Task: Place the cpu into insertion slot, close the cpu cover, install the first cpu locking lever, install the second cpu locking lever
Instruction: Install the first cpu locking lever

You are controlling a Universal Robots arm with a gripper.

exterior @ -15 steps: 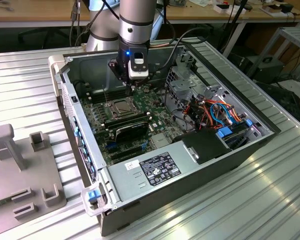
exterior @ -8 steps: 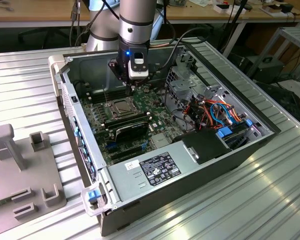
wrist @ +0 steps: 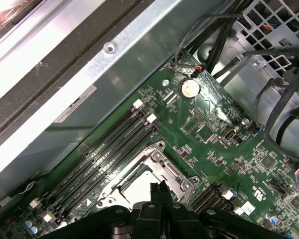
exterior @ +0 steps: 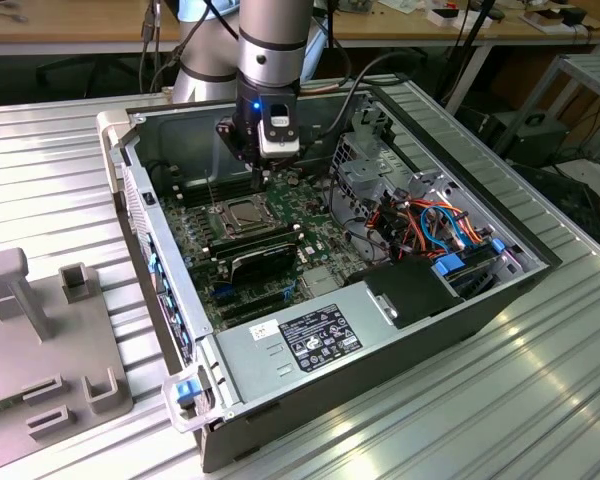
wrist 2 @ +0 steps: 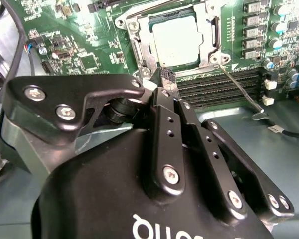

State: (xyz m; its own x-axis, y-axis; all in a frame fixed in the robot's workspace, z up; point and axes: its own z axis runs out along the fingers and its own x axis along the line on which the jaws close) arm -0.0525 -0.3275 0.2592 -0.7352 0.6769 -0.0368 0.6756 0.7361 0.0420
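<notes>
Exterior view high, oblique — both wrist views close over motherboard (wrist 2: pixel 65 30) (wrist: pixel 214 134)

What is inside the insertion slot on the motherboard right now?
The cpu lies in the insertion slot, its silver-grey top showing through the window of the cpu cover. The pin field beneath is covered by the chip.

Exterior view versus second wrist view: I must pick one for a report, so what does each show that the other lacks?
Exterior view adds the open dark metal computer case, its labelled silver power supply box and a grey plastic fixture plate beside it. Second wrist view adds the screw heads around the silvery cpu cover. Both show the square silver-grey cpu and the black gripper, shut, near it.
</notes>
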